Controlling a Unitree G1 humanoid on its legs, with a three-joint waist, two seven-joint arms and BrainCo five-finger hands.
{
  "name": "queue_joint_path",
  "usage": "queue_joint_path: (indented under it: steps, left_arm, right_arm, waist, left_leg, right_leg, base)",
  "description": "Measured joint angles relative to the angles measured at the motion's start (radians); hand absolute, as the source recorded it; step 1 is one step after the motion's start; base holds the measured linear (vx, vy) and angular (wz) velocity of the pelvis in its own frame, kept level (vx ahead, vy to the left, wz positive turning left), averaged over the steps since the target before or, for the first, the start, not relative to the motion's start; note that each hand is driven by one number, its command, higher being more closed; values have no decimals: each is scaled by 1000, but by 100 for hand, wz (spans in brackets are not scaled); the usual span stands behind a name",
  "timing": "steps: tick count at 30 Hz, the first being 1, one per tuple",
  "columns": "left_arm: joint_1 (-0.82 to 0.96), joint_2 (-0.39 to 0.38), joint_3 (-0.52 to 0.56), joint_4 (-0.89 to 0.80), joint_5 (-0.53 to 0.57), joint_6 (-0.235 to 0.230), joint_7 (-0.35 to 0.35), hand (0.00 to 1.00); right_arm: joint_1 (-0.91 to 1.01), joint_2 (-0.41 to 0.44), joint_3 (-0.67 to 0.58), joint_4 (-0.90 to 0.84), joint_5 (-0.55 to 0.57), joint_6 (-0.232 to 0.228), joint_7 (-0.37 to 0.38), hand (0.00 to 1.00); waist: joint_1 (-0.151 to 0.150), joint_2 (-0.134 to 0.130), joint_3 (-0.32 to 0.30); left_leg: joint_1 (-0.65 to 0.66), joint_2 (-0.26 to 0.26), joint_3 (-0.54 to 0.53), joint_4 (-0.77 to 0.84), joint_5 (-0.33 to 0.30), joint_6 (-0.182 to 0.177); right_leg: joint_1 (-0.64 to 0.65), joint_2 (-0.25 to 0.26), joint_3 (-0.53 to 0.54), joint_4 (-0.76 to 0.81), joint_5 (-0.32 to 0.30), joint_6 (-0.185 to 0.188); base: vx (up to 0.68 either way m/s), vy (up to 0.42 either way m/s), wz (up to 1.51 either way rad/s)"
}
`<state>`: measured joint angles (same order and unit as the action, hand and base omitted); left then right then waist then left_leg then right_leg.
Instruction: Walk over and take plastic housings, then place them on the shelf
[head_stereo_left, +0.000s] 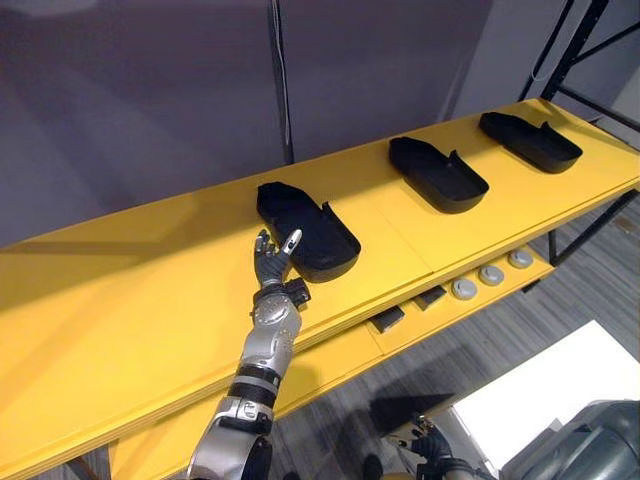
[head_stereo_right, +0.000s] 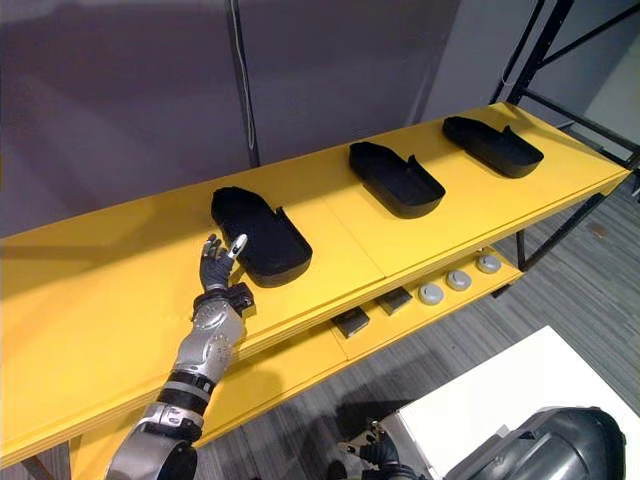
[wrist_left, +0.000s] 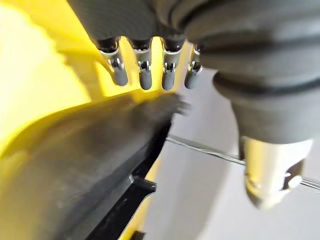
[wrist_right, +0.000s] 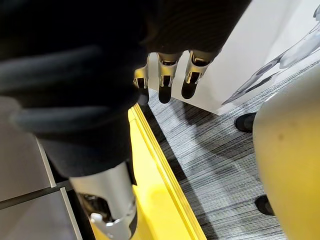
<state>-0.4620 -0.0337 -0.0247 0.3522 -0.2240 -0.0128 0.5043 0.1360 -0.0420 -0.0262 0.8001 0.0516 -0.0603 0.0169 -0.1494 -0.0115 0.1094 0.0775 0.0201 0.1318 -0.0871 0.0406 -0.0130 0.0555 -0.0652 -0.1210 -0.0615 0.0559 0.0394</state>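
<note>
1. Nearest housing (head_stereo_left: 310, 228), middle housing (head_stereo_left: 437, 173) and far housing (head_stereo_left: 530, 140) lay open side up in a row along the yellow shelf (head_stereo_left: 120, 300), apparently already placed
2. Left hand (head_stereo_left: 272, 262) just beside the nearest housing, near the shelf's front edge; fingers straight, apart, gripping nothing
3. Right hand (wrist_right: 165, 85) hung low, fingers relaxed, empty
4. No writing legible

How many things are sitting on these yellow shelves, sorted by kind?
black plastic housings: 3
grey round discs: 3
small dark blocks: 2
Total: 8
</note>
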Motion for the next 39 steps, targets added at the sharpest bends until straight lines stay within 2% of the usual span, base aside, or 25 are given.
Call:
queue_joint_path:
  steps: [4,8,9,12,16,21,24,30,34,39]
  left_arm:
    - [50,-9,-1,-116,86,-2,16,0]
    - [107,-40,-20,-260,144,-11,14,0]
    - [131,-39,-44,-300,150,-16,7,100]
    - [167,-39,-124,-348,152,-29,-52,100]
    - [212,-21,-201,-377,188,-52,-157,100]
    - [267,35,-302,-368,226,-56,-308,100]
    - [271,49,-350,-323,253,-65,-367,100]
    - [225,51,-439,-128,346,-67,-404,100]
    - [170,51,-441,-12,389,-57,-396,100]
    - [110,53,-421,63,408,-40,-365,100]
  right_arm:
    - [9,0,-1,-3,0,-3,-5,0]
    - [21,-2,0,-9,0,-4,-5,0]
    - [23,-2,-1,-10,1,-5,-5,0]
    - [31,-4,-1,-10,9,-5,-5,0]
    - [31,-3,0,-9,19,-6,2,0]
    - [30,-3,0,-3,21,-6,10,0]
    - [30,-3,0,0,21,-6,13,0]
    - [22,-3,2,6,17,-6,15,0]
    - [13,-3,8,5,17,-6,15,0]
    - [1,-3,10,13,16,-6,15,0]
  waist:
    - [7,0,0]
    - [31,1,0]
    - [35,1,-1]
    - [57,1,-1]
    - [55,2,-4]
    - [56,4,-9]
    - [55,7,-12]
    - [45,6,-13]
    - [21,4,-12]
    - [15,0,-7]
  left_leg:
    - [6,6,-1,-3,-1,-1]
    - [5,7,-9,-4,-3,-4]
    - [5,7,-11,-4,-3,-4]
    - [4,7,-12,-4,-3,-4]
    - [4,5,-12,-3,-1,-1]
    - [13,7,-2,-4,-1,-1]
    - [13,8,0,-4,-1,-2]
    - [11,8,1,-4,-2,-3]
    - [5,9,3,-4,-3,-5]
    - [-15,14,18,0,-3,-5]
  right_leg:
    - [5,-3,2,2,-1,0]
    - [4,-4,-1,10,-5,5]
    - [3,-4,-2,12,-6,6]
    - [0,-4,-2,18,-8,8]
    - [-1,-2,-2,19,-8,8]
    - [4,0,3,19,-8,8]
    - [4,1,4,16,-8,8]
    - [4,1,3,8,-8,9]
    - [1,3,3,1,-5,6]
    - [-24,8,13,-2,0,3]
  base:
    - [-52,2,0]
    - [-4,1,4]
    - [0,0,0]
    - [0,0,0]
    - [-1,1,0]
    - [0,0,-2]
    - [-23,-1,-1]
    - [0,0,-1]
    - [0,0,-1]
    - [-4,-4,-8]
